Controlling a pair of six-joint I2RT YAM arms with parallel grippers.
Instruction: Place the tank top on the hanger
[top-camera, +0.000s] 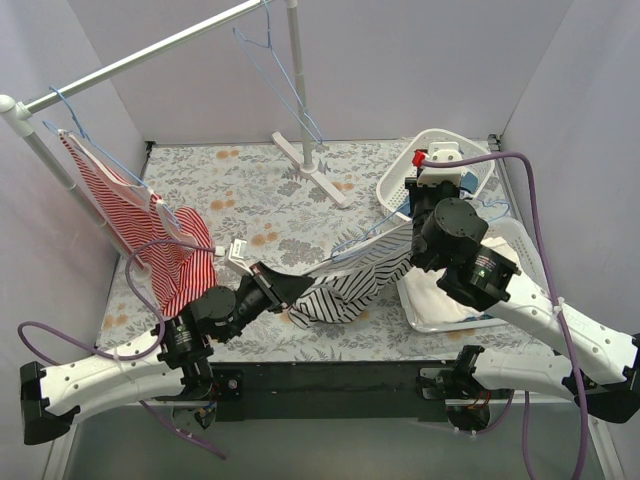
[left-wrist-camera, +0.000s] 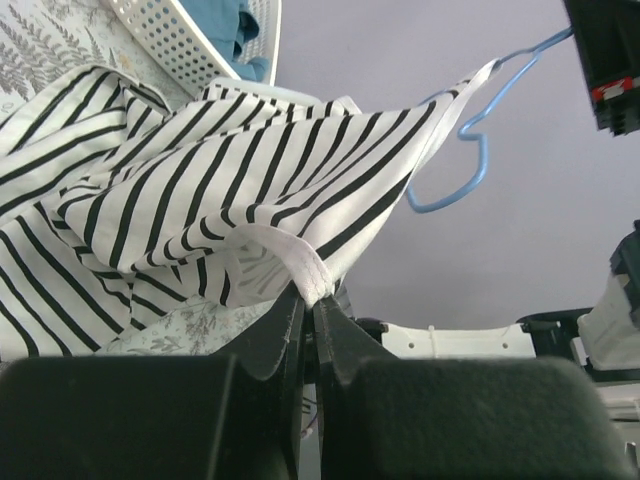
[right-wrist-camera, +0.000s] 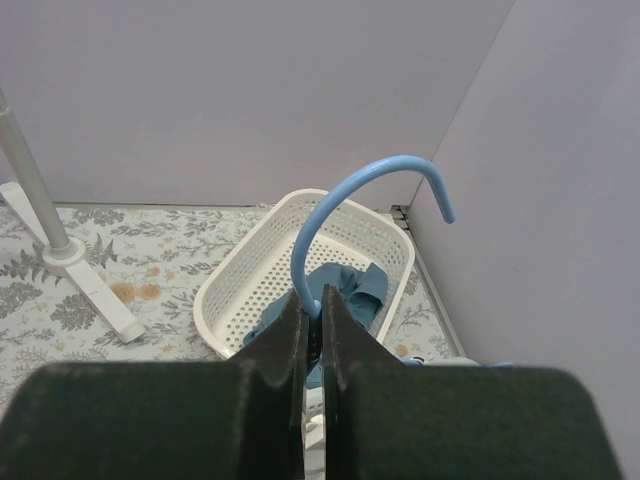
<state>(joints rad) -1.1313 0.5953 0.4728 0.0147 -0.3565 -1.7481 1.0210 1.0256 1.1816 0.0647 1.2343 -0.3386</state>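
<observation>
The black-and-white striped tank top (top-camera: 345, 285) hangs bunched between my two arms, above the table. My left gripper (top-camera: 292, 290) is shut on its white hem, which shows in the left wrist view (left-wrist-camera: 310, 300) with the striped cloth (left-wrist-camera: 200, 170) spread above it. The light-blue hanger (top-camera: 372, 235) slants up from the garment toward my right gripper (top-camera: 425, 200). Its wire (left-wrist-camera: 470, 165) comes out of the garment's top corner. My right gripper (right-wrist-camera: 312, 305) is shut on the base of the hanger's hook (right-wrist-camera: 345, 200).
A white basket (top-camera: 482, 182) holding a blue cloth (right-wrist-camera: 345, 285) stands at the back right. A white tray (top-camera: 520, 245) lies under my right arm. The white rail (top-camera: 150, 55) carries a red-and-white striped garment (top-camera: 150, 230) and a spare hanger (top-camera: 280, 70). The rail's foot (top-camera: 310, 165) stands at the back middle.
</observation>
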